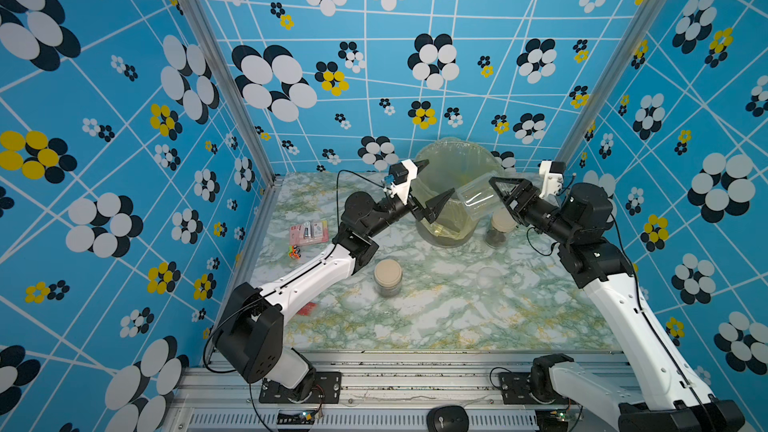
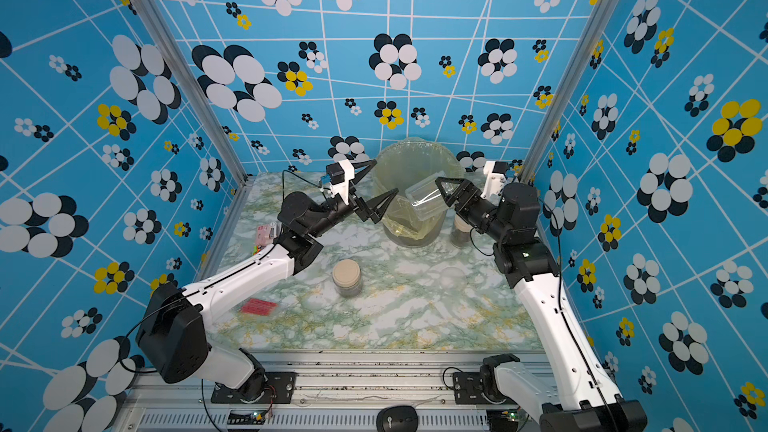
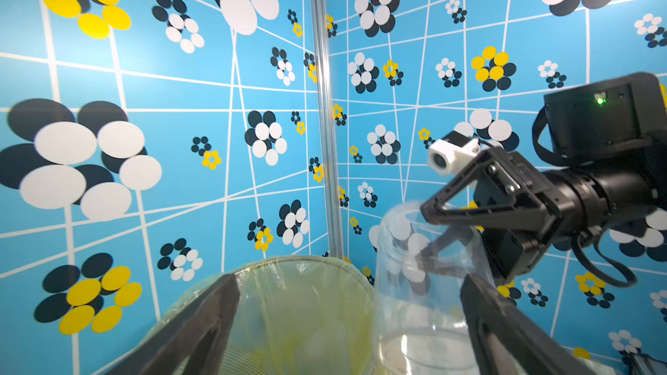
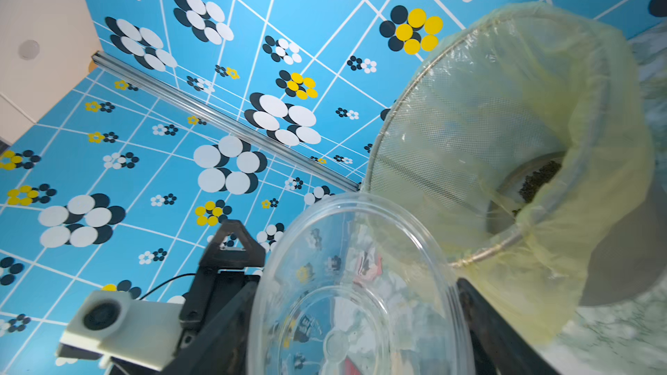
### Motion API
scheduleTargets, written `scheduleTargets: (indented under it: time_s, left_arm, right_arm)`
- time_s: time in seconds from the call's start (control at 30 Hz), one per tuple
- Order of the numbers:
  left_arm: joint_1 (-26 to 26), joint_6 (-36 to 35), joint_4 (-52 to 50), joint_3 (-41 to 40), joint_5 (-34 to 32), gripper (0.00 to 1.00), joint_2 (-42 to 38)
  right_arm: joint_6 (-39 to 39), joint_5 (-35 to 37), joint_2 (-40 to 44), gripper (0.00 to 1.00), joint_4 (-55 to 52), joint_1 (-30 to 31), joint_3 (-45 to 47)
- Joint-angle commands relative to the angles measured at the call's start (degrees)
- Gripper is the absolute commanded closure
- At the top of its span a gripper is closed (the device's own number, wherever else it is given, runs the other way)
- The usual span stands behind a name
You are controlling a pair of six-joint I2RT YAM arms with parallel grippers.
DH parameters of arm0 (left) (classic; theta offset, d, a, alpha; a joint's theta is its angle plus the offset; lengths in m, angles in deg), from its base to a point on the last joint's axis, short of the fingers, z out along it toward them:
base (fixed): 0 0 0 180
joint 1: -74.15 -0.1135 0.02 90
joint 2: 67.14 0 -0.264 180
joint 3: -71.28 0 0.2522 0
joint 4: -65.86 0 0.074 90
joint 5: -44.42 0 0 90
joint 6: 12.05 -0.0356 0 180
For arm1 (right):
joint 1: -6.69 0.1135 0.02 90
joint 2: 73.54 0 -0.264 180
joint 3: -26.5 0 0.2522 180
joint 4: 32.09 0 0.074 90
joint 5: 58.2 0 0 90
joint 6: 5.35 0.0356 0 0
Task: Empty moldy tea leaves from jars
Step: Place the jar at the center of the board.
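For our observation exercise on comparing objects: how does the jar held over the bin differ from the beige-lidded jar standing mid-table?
The open jar has no lid; the lidded jar wears a flat beige one. The open jar is tipped sideways over the bin in the right hand; the lidded jar stands upright on the table, untouched. The open jar looks empty; the lidded jar shows no dark tea leaves either. Both are small clear cylinders.

From the middle of the table point(image 1: 436, 326), the bin point(image 1: 451, 232) blocks twelve o'clock, a beige-lidded jar point(image 1: 387, 278) nine, a second jar point(image 1: 497, 233) two; six o'clock lies open.
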Motion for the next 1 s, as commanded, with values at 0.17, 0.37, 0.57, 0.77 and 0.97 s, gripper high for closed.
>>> scheduleTargets:
  time_s: [0.17, 0.37, 0.57, 0.77, 0.97]
  left_arm:
    - [-0.8, -0.6, 0.1, -3.4, -7.4, 0.01, -4.9]
    - [-0.7, -1.1, -5.0, -3.2, -11.5, 0.01, -7.0]
    - [-0.7, -2.0, -9.2, -4.2, -17.1, 0.01, -9.7]
    - [-0.7, -2.7, -14.2, -5.2, -21.9, 0.01, -13.1]
    - [-0.7, -2.7, -18.3, -6.4, -23.9, 0.01, -16.2]
  right_arm:
    - [-12.7, 6.8, 8.1, 0.29, -7.4, -0.2, 8.5]
    - [-17.9, 12.0, 12.4, 0.30, -7.3, 1.3, 17.4]
    - [-21.6, 19.6, 14.2, 0.32, -3.6, 5.4, 25.8]
    - [-26.4, 29.1, 13.5, 0.32, 5.6, 15.3, 34.6]
    - [-32.3, 35.2, 6.7, 0.32, 19.9, 21.8, 40.8]
